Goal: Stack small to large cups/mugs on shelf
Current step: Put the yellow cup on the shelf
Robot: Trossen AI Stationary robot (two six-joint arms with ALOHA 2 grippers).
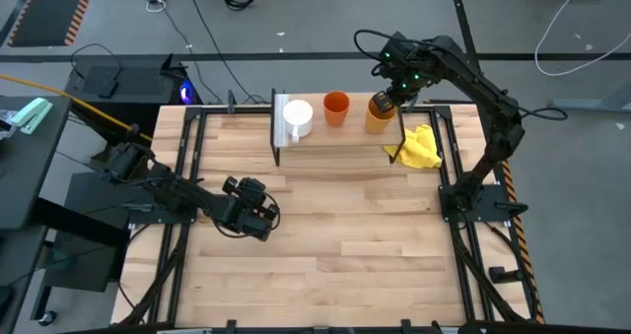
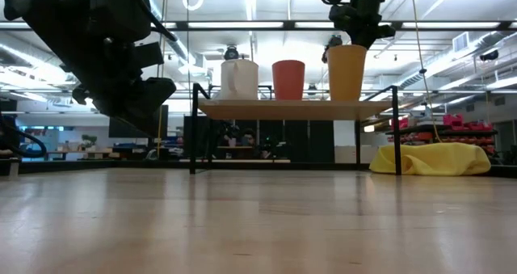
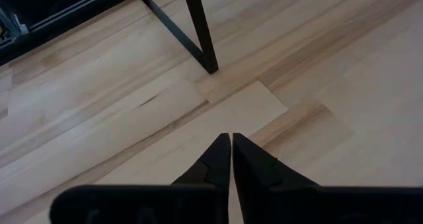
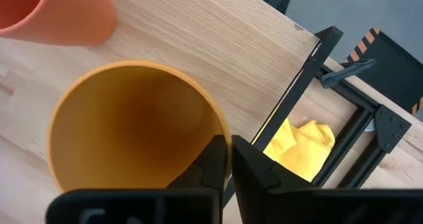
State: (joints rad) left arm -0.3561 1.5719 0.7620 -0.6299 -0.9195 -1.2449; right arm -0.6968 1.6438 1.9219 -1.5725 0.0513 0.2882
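table point(image 1: 335, 245): pale wood planks, smooth, slight sheen
shelf point(image 2: 295, 108): light wood board, thin black metal legs
cups point(image 2: 288, 79): smooth, matt
cloth point(image 1: 420, 148): yellow, soft, crumpled
fingers point(image 3: 215, 163): black, matt

Three cups stand in a row on the shelf point(image 1: 340, 137) at the far edge of the worktop point(image 1: 325, 235) — white mug point(image 1: 298, 117), orange-red cup point(image 1: 336, 108), yellow-orange cup point(image 1: 379, 117). The right hand point(image 1: 392, 96) is positioned over the yellow-orange cup. A yellow cloth point(image 1: 420, 147) lies just beside the shelf. The left hand point(image 1: 258, 216) is well apart — near the worktop's left side.
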